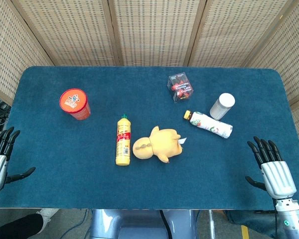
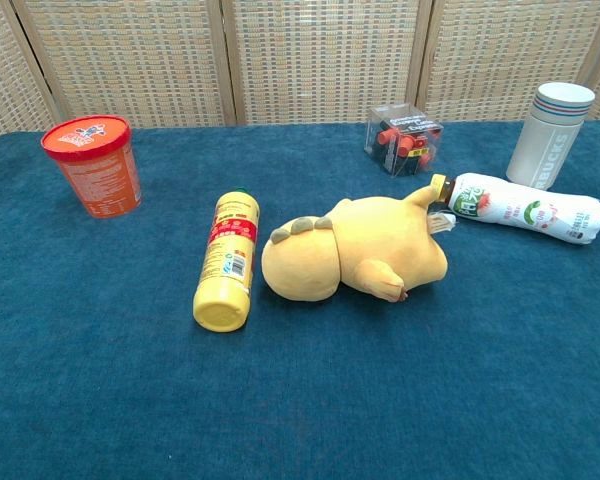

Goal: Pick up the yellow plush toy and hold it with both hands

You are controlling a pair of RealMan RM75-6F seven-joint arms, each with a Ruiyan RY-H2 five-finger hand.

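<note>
Lying on its side near the middle of the blue table point(image 1: 50, 194), a little toward the near edge, the yellow plush toy point(image 1: 157, 144) has its round head toward the left edge and its body toward the right; the chest view shows a row of small ridges along its back and a white tag at its tail end. Neither hand touches it.

The left hand point(image 1: 1, 159) sits at the near left corner, over the table's left edge, with its dark fingers spread apart and pointing away from the robot, thumb out to the side, holding nothing. The right hand point(image 1: 272, 168) is at the near right corner in the same pose: fingers fanned out, thumb apart, nothing in it. Both are well apart from the toy and appear only in the head view.

Just beside the toy's head, on its left, lies a yellow bottle point(image 1: 122, 140) with a red label, its green cap pointing to the far edge. A red tub point(image 1: 75, 103) stands toward the far left. Toward the far right are a clear box point(image 1: 180, 87) with red and black contents, a white bottle with a printed label point(image 1: 209, 123) lying on its side near the toy's tail, and an upright white cup point(image 1: 222, 105) marked Starbucks just behind it.
</note>
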